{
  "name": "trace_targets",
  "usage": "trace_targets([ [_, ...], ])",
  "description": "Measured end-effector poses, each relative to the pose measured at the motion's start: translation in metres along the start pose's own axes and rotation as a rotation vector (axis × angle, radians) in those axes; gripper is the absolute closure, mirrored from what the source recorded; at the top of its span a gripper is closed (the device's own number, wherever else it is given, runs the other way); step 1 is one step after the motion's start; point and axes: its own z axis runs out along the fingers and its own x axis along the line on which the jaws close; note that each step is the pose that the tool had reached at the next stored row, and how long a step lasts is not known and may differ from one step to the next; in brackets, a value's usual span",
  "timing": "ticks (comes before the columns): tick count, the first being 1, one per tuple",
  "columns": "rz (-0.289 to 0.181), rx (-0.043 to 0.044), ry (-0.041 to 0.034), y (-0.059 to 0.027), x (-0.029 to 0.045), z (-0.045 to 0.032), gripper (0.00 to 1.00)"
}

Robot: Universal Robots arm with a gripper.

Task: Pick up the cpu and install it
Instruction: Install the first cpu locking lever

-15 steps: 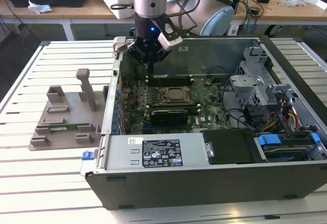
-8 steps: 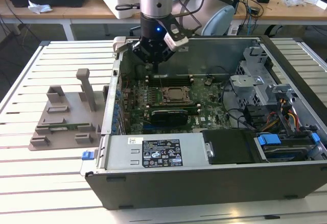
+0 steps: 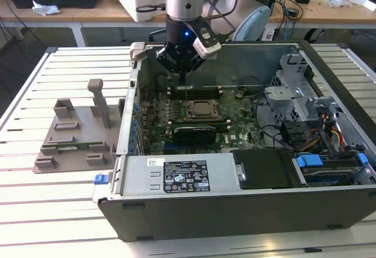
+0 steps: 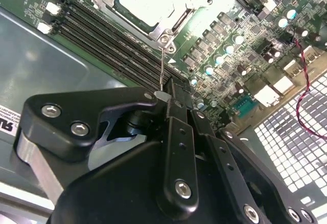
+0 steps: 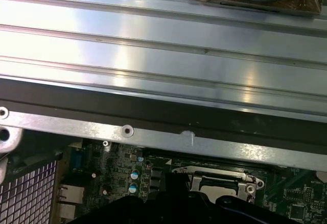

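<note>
Slatted metal table [image 3: 35, 93] carries an open grey computer case [image 3: 235, 205]; at upper centre the black tool [image 3: 183, 70] hangs above the metal-framed socket [image 3: 202, 110], its grip fully shut.

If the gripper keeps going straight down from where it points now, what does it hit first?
Most likely the motherboard just behind the CPU socket, around the memory slots. The gripper hangs above that strip; depth is hard to judge, so it might meet the socket frame instead.
</note>
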Motion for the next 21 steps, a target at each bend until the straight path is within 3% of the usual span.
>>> trace_targets([
  [8,0.008,-0.0003,0.0001,-0.0006,-0.0043,0.0007,0.89],
  [12,0.008,-0.0004,0.0020,-0.0016,-0.0088,0.0064,0.89],
  [21,0.008,-0.0005,0.0023,-0.0029,-0.0097,0.0130,0.89],
])
